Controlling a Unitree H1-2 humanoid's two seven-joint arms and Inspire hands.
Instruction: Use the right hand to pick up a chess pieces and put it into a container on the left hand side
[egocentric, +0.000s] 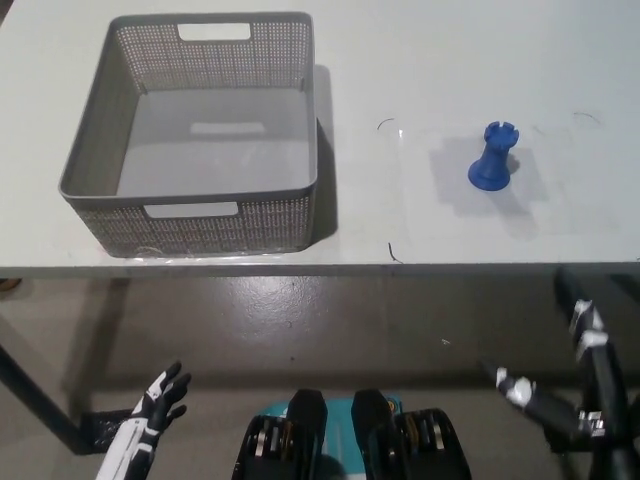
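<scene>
Head view showed the white left hand (160, 395) at the lower left, below the table edge, with its fingers spread apart and nothing in its grasp. It touched no object. The black right arm (590, 370) entered from the lower right, also below the table edge. The right hand itself could not be made out clearly, so whether its fingers were apart or together cannot be told. It was well apart from the chess piece.

One grey basket (190, 215) stood on the left part of the white table (420, 60). Its walls were perforated, with a handle slot in the near wall and one in the far wall. Its interior held nothing.

One blue chess piece (493, 160), a rook, stood upright on the right part of the table, well apart from the basket. It rested on a thin clear sheet (420, 200) lying flat on the tabletop.
</scene>
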